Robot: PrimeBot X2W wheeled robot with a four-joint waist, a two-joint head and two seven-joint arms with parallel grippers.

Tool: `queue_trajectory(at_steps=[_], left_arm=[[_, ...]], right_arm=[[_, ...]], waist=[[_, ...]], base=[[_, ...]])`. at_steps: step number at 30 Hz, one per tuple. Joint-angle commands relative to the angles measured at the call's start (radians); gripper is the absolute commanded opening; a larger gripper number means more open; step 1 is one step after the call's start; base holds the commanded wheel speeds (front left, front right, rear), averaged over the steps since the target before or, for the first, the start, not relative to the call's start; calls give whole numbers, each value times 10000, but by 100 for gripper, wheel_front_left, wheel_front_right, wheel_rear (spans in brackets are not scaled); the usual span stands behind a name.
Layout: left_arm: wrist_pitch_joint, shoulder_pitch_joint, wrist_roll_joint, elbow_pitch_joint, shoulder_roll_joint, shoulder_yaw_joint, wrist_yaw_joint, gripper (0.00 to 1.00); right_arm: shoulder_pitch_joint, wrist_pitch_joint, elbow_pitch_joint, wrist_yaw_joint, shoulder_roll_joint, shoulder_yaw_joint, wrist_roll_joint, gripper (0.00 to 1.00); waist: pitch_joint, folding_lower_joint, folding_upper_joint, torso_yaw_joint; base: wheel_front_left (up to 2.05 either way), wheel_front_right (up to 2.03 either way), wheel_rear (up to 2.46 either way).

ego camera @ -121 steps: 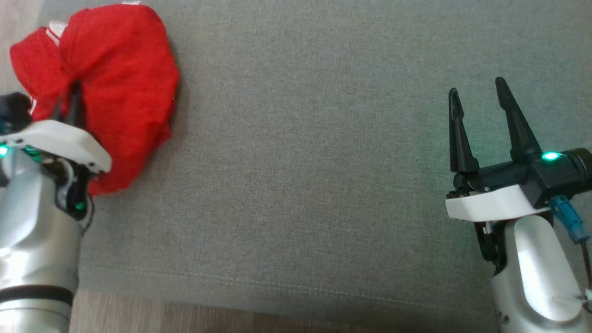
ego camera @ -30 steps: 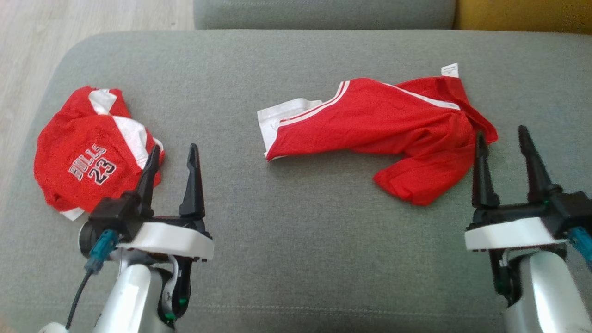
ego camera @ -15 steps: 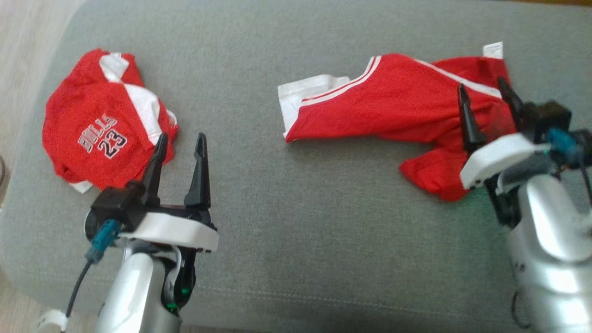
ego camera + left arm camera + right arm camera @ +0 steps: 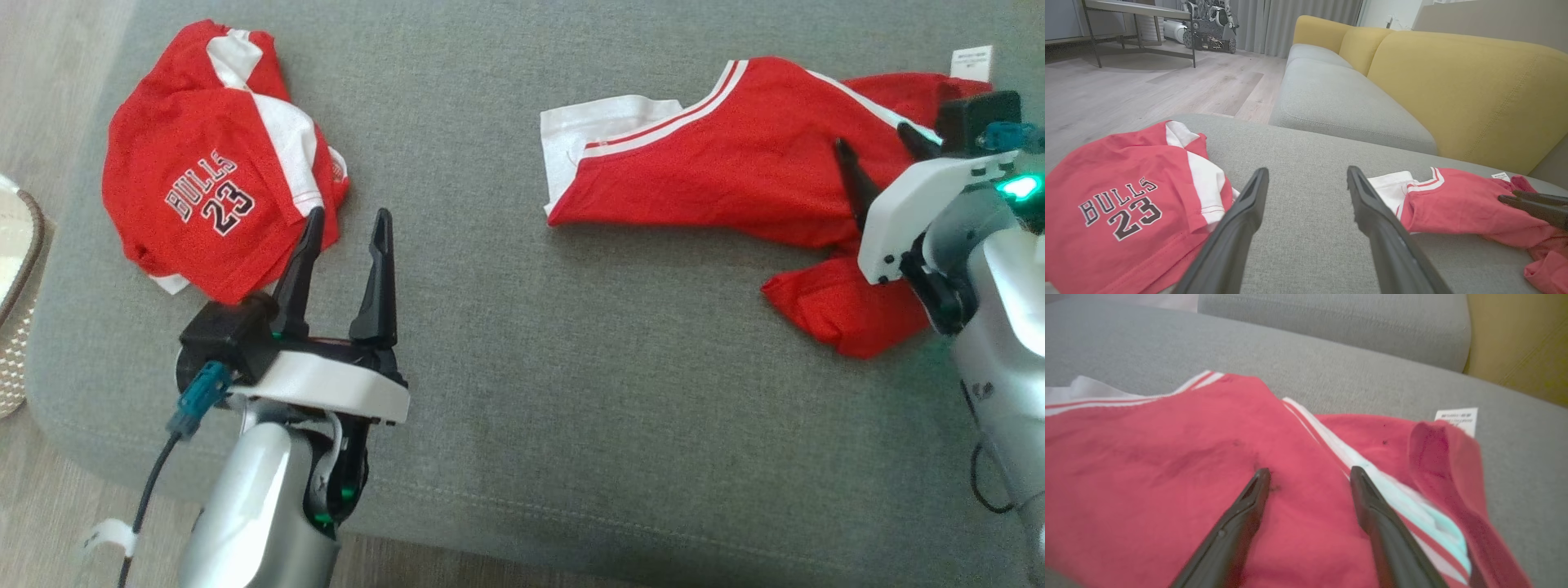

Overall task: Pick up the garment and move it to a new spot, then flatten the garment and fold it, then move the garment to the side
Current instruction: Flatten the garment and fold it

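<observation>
**Garment**: red with white stripes and a white end, lying crumpled and stretched out across the upper right of the head view, on the grey cushion. Its white label is showing at the far upper right. In the right wrist view the red cloth is taking up most of the lower half.

**Right pincer**: sitting at the right edge of the head view, over the garment's right part. The fingers are standing apart with nothing between them. In the right wrist view, the pincer is pointing down at the cloth beside a white stripe; whether the tips are touching cannot be told.

**Left pincer**: sitting at the lower left of the head view, fingers standing apart and holding nothing, above bare cushion.

**Jersey**: red and white, reading "BULLS 23", lying bunched at the upper left, just beside the left pincer's left finger and well apart from the garment.

**Backrest**: yellow, rising at the upper right of the left wrist view.
</observation>
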Motion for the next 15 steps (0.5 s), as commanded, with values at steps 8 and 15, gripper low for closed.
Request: queue_trajectory(at_steps=[8, 15], left_arm=[[-51, -421, -12, -112, 82, 13, -40, 100], [-51, -392, -36, -69, 82, -50, -25, 100]], right_arm=[[-507, 688, 380, 75, -449, 1118, 1444, 12], [-767, -309, 473, 75, -588, 1354, 1975, 0]], waist=[[80, 0, 0, 131], [-15, 0, 0, 92]], base=[[0, 0, 0], [0, 0, 0]])
